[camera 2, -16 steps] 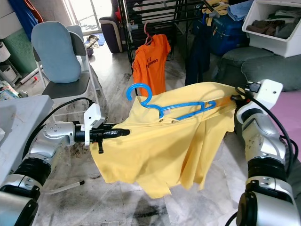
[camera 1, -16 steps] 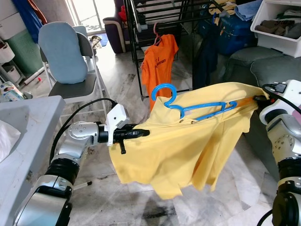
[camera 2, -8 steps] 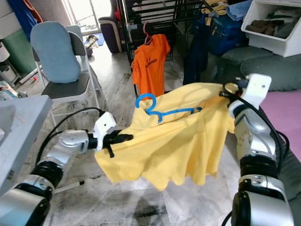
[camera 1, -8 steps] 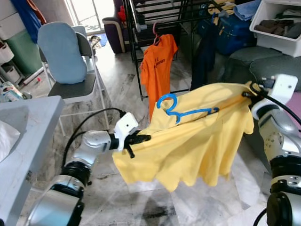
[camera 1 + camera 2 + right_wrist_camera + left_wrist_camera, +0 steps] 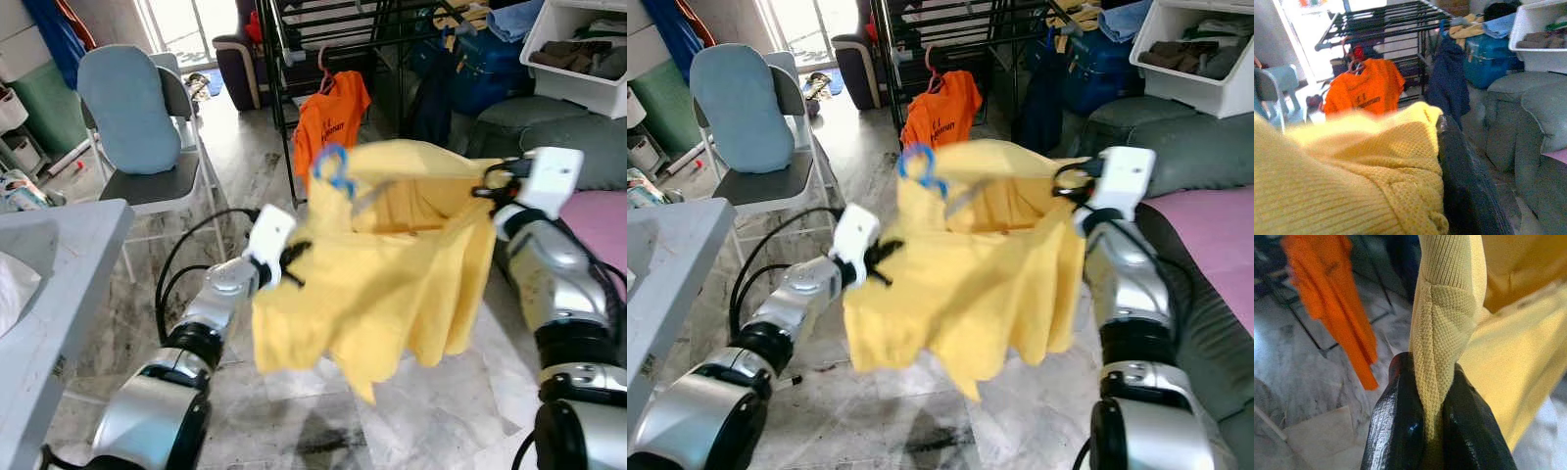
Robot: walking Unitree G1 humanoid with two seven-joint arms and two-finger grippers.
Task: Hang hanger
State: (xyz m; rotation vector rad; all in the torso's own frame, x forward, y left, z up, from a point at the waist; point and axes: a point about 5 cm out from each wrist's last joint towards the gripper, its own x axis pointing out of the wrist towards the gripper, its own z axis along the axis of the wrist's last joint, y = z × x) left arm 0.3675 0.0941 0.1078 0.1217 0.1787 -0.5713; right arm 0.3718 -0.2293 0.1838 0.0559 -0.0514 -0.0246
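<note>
2 grippers raised, pinching yellow shirt between them.

Blue-cushioned chair (grey table nearby)

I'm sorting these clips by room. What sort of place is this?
Most likely a lived-in home's laundry corner: a black drying rack with an orange shirt hanging on it, a white bin of clothes, and a folding chair.
</note>
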